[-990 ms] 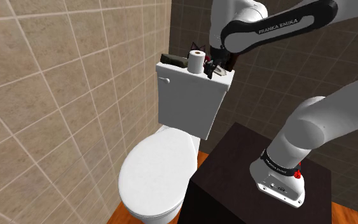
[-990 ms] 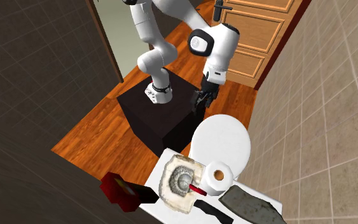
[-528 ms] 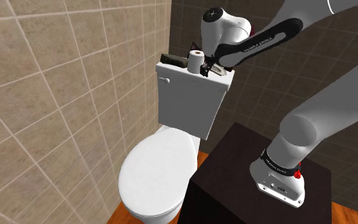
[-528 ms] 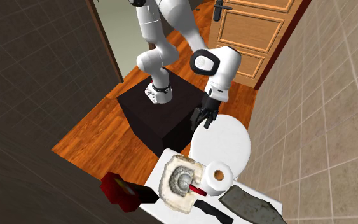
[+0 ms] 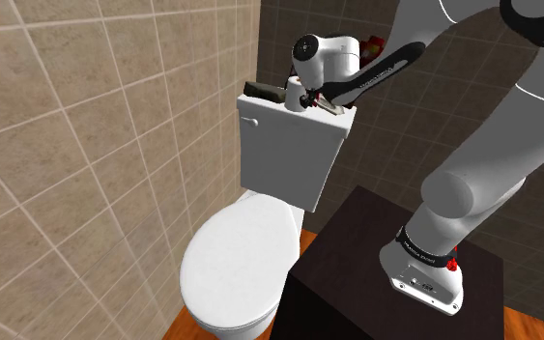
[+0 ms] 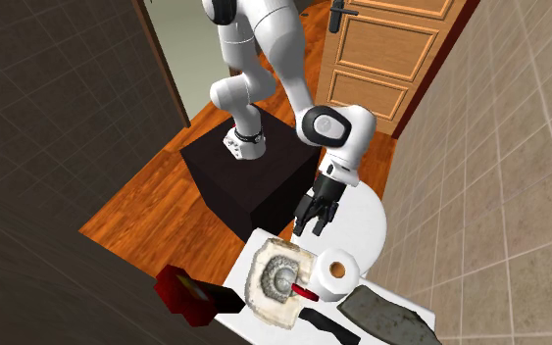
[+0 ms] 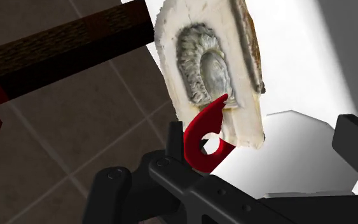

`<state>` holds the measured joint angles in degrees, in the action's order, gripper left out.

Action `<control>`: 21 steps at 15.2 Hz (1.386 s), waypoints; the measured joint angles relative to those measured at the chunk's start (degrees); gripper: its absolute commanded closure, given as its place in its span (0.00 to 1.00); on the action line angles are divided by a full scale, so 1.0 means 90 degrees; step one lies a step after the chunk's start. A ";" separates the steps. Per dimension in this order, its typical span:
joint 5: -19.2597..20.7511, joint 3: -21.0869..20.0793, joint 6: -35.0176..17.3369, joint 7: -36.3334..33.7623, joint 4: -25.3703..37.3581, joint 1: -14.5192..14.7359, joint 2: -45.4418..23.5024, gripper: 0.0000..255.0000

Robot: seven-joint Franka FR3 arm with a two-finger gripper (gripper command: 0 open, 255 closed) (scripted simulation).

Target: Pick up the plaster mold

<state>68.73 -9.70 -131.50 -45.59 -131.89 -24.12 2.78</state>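
Gripper (image 6: 311, 223) open, fingers apart, hovering just short of mold (image 6: 276, 279), mold on tank (image 5: 289, 155), red hook (image 7: 203, 137) on mold

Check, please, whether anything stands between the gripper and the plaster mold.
Nothing visible blocks the path from the gripper to the plaster mold. However, a red hook-shaped piece lies against the mold's edge, on the side of the toilet paper roll, and may hinder a grasp there.
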 measured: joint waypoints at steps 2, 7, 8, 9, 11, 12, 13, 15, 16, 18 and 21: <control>0.0520 0.0031 0.0049 -0.0370 0.0207 -0.0055 -0.0298 0.00; 0.0967 0.0036 0.0040 -0.0877 0.0217 -0.0052 -0.0623 0.00; 0.1027 0.0040 0.0029 -0.0952 0.0204 -0.0054 -0.0666 0.00; 0.1078 0.0043 0.0024 -0.1014 0.0219 -0.0054 -0.0728 0.00; 0.1111 0.0041 0.0025 -0.1067 0.0207 -0.0048 -0.0754 1.00; 0.1116 0.0040 0.0026 -0.1075 0.0206 -0.0047 -0.0758 1.00; 0.1119 0.0039 0.0026 -0.1080 0.0204 -0.0046 -0.0759 1.00; 0.1122 0.0038 0.0026 -0.1085 0.0204 -0.0045 -0.0758 1.00; 0.1123 0.0039 0.0027 -0.1086 0.0204 -0.0045 -0.0758 1.00; 0.1123 0.0038 0.0027 -0.1087 0.0205 -0.0045 -0.0759 1.00; 0.1101 0.0042 0.0022 -0.1046 0.0213 -0.0051 -0.0741 1.00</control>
<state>78.64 -9.32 -131.30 -55.00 -129.98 -24.59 -3.89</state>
